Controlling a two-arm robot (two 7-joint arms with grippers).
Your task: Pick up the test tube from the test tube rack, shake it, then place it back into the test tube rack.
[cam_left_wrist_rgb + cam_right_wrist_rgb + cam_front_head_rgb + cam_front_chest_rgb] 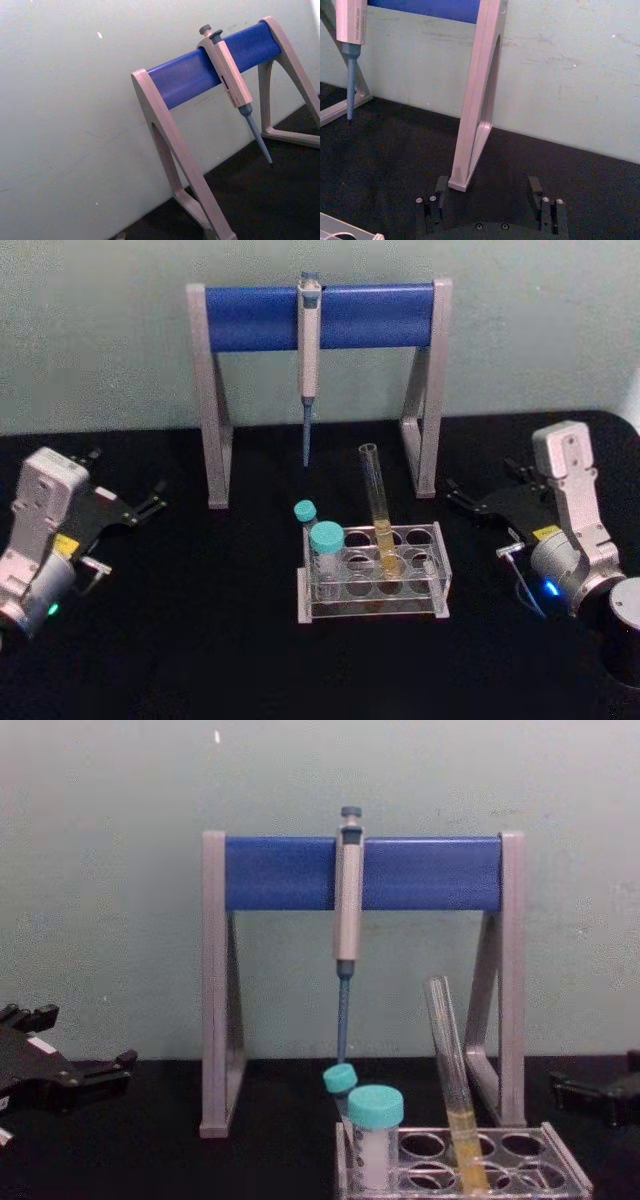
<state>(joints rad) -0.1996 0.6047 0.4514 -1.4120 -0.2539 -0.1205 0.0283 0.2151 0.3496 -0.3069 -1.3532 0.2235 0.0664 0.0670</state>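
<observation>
The test tube (377, 502) is a long clear glass tube with yellow liquid in its lower part. It stands leaning slightly in a back-row hole of the test tube rack (439, 576), a low clear plastic rack at the table's centre. From the chest view the test tube (451, 1065) rises well above the rack (563, 1156). My left gripper (151, 500) is held open above the table far to the rack's left. My right gripper (462, 498) is held open to the rack's right, with nothing between its fingers (536, 186). Neither touches the tube.
Two short teal-capped tubes (326, 538) (305, 510) stand in the rack's left holes. Behind the rack stands a tall grey-and-blue pipette stand (240, 318) with a pipette (308, 360) hanging from its bar. A stand leg (479, 110) is right in front of my right gripper.
</observation>
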